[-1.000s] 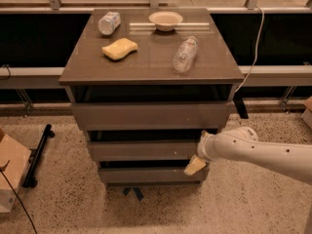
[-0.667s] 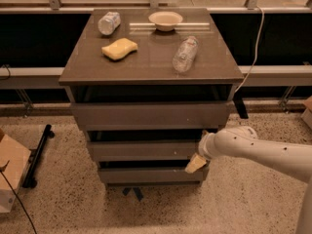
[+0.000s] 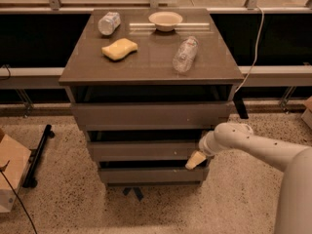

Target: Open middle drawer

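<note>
The middle drawer is the grey-brown flat front between the taller top drawer front and the lowest drawer front of the cabinet. It stands out a little under the top drawer. My gripper is at the right end of the middle drawer, at its lower right corner, with a pale fingertip against the front's edge. My white arm comes in from the lower right.
On the cabinet top lie a yellow sponge, a plastic bottle, a second bottle and a white bowl. A cardboard box and a black stand are on the floor at left. A cable hangs at right.
The arm and gripper stay at the right end of the middle drawer; no clear movement of the drawer shows.
</note>
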`<move>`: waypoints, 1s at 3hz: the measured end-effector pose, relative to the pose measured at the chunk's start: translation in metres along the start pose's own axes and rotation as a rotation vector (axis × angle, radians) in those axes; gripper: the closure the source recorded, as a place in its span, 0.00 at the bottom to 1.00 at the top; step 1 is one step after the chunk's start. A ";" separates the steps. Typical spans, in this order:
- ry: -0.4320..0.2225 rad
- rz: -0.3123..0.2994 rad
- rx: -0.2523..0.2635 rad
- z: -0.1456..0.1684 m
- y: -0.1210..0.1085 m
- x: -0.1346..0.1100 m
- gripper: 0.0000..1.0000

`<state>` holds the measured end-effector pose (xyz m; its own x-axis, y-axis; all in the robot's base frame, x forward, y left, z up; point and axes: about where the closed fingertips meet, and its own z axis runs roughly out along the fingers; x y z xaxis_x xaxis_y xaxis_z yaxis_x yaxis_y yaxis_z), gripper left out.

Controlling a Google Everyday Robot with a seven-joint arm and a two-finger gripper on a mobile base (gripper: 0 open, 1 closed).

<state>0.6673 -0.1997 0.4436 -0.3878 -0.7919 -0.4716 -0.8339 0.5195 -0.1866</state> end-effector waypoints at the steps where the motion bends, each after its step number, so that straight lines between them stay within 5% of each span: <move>1: 0.023 0.020 -0.047 0.023 0.000 0.007 0.00; 2: 0.027 0.012 -0.087 0.024 0.015 0.012 0.19; 3: 0.039 0.012 -0.112 0.017 0.030 0.018 0.49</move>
<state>0.6422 -0.1932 0.4152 -0.4114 -0.7989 -0.4388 -0.8669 0.4916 -0.0824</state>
